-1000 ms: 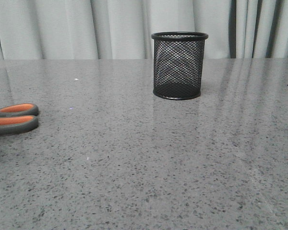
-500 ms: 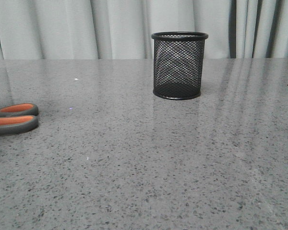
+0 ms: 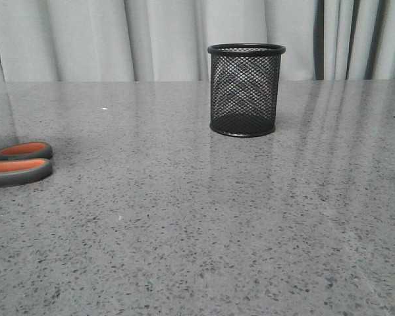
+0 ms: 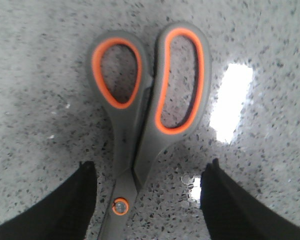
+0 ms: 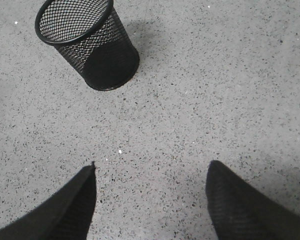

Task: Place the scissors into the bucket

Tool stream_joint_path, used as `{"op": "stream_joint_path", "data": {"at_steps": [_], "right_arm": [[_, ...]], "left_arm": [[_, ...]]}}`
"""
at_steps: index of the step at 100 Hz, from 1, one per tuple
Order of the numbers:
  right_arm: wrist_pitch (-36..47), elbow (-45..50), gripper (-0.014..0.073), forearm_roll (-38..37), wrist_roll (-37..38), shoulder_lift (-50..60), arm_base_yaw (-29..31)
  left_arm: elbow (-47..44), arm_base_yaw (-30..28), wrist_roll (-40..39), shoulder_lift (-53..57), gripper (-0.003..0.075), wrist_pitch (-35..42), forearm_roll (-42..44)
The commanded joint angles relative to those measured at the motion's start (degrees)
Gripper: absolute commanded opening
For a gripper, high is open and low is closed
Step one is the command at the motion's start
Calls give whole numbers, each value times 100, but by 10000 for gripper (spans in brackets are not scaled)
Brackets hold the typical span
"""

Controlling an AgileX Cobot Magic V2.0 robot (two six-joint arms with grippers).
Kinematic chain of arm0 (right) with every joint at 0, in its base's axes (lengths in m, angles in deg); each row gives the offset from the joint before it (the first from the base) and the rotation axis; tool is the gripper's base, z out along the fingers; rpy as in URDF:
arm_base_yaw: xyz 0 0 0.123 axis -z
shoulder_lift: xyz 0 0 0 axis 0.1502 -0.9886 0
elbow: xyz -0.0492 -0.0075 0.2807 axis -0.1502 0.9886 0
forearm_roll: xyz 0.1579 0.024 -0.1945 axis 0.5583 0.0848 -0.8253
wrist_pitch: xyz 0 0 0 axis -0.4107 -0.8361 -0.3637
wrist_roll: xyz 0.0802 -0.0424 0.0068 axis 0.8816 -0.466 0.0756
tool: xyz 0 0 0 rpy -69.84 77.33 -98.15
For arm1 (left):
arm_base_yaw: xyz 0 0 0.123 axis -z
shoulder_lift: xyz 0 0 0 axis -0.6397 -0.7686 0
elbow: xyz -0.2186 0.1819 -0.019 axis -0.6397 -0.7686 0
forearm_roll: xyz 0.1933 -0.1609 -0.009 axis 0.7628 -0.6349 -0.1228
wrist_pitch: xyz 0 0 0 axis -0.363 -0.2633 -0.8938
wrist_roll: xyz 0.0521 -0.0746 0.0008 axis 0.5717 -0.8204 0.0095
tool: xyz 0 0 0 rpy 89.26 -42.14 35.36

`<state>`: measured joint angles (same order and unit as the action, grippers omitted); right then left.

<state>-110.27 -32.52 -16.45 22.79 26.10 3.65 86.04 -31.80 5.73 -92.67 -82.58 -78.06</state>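
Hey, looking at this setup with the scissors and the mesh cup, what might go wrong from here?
The scissors lie flat on the table, so the open left gripper, straddling the pivot, may slip or scrape on closing. The bucket is light-looking and the scissors long, so they might tip it once dropped in. The right gripper holds nothing to steady it.

Staged lab: speckled tabletop, curtain backdrop.

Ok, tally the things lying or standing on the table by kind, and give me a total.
Scissors: 1, lying flat, grey handles lined in orange.
Black wire-mesh bucket: 1, standing upright.
Total: 2.
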Motion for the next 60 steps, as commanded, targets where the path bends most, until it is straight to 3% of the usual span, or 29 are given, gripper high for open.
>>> {"op": "stream_joint_path", "data": {"at_steps": [1,15,60], "right_arm": [[341,-201,425,40,-61,-10,37],[341,-201,425,40,-61,-10,37],[354,-201,425,40,-61,-10,37]], "left_arm": [[186,118,84,13,421,100,162],[199,204,84,-177,421,215,507],[211,204,416,-556,421,397,397]]}}
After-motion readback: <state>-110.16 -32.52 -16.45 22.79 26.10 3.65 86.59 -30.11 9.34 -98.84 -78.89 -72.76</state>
